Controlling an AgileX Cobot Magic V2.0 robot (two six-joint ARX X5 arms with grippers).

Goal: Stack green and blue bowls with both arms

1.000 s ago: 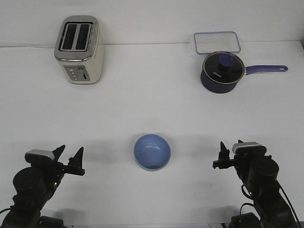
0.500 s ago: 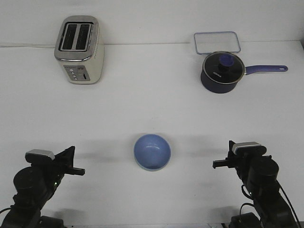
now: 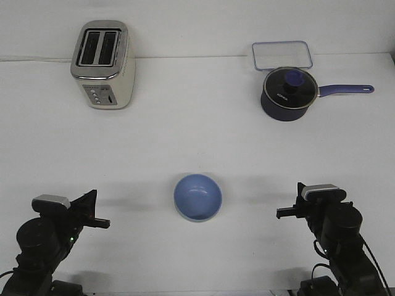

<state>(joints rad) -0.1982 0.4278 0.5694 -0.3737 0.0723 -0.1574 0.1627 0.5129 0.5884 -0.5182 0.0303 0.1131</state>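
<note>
Sitting upright near the table's middle, the blue bowl [image 3: 197, 197] lay about midway between the left gripper [image 3: 99, 220] and the right gripper [image 3: 285, 213], both clenched empty, neither clearly nearer, no green bowl visible.

Lab kitchen mock-up, white table [image 3: 185, 135] w/ toaster [image 3: 103, 65], saucepan [image 3: 287, 94]

Tiny unreadable white mark on saucepan [image 3: 285, 98].
</note>
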